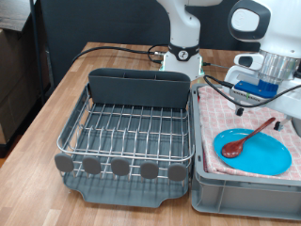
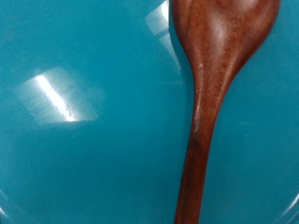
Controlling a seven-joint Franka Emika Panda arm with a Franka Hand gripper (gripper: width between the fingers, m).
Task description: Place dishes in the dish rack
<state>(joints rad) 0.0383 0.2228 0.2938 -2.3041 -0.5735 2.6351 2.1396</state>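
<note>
The light-blue plate point(image 1: 268, 155) lies flat on the pink checked cloth in the grey bin point(image 1: 245, 196) at the exterior view's right. The dark reddish-brown wooden spoon point(image 1: 252, 137) lies across the plate, bowl toward the exterior view's left. The wrist view shows the spoon point(image 2: 210, 93) close up on the plate point(image 2: 84, 140); no fingers show there. My gripper point(image 1: 261, 92) hangs above the bin's back part, over the spoon's handle end, holding nothing that I can see. The dish rack point(image 1: 68, 132) stands empty at the left. The white mug is out of view.
The rack's tall grey cutlery caddy point(image 1: 136, 87) stands along its back. Round grey knobs point(image 1: 120, 168) line its front edge. Black cables point(image 1: 113, 52) run over the wooden table behind the rack. The robot's white base point(image 1: 183, 56) stands at the back.
</note>
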